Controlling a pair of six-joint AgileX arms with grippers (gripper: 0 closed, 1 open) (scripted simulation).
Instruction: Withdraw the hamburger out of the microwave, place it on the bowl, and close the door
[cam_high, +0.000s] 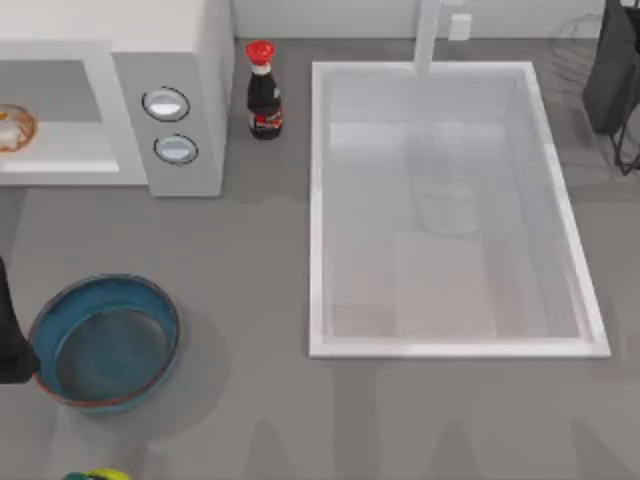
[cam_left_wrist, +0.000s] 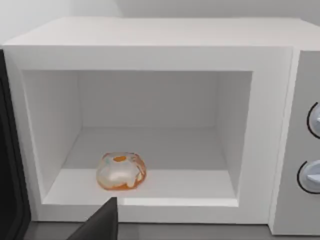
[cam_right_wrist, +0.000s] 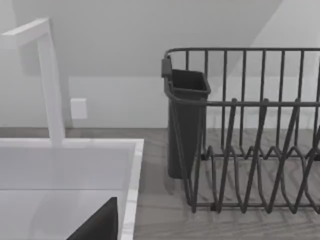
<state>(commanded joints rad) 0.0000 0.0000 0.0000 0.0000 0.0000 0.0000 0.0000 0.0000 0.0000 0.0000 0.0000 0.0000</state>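
Overhead, the grey table (cam_high: 260, 280) carries a large white sink (cam_high: 565, 230) across its middle and right, with a white faucet (cam_high: 428, 35) at the sink's twelve o'clock edge and a pale wall behind. A dark sauce bottle (cam_high: 264, 95) with a red cap stands between the sink and the microwave (cam_high: 190, 60), which sits at the table's ten o'clock corner, two round knobs on its front panel. A dark wire dish rack (cam_right_wrist: 250, 150) with a cup holder stands on the table past the sink's right edge.

The microwave cavity is open. The hamburger (cam_left_wrist: 121, 171) lies on the cavity floor, toward its front and left of centre, a pale lump with an orange spot. The door (cam_left_wrist: 11, 170) shows as a dark slab swung out at the cavity's nine o'clock side. The bowl (cam_high: 105, 342) sits on the table at seven o'clock, well apart from the microwave.

A dark finger of the left claw (cam_left_wrist: 100, 225) shows by the bowl's left side, still well back from the microwave and the hamburger. Whether that claw is spread or closed I cannot tell. The right claw (cam_right_wrist: 97, 225) hangs back from the sink and the rack, out of the overhead view; its state I cannot tell either.
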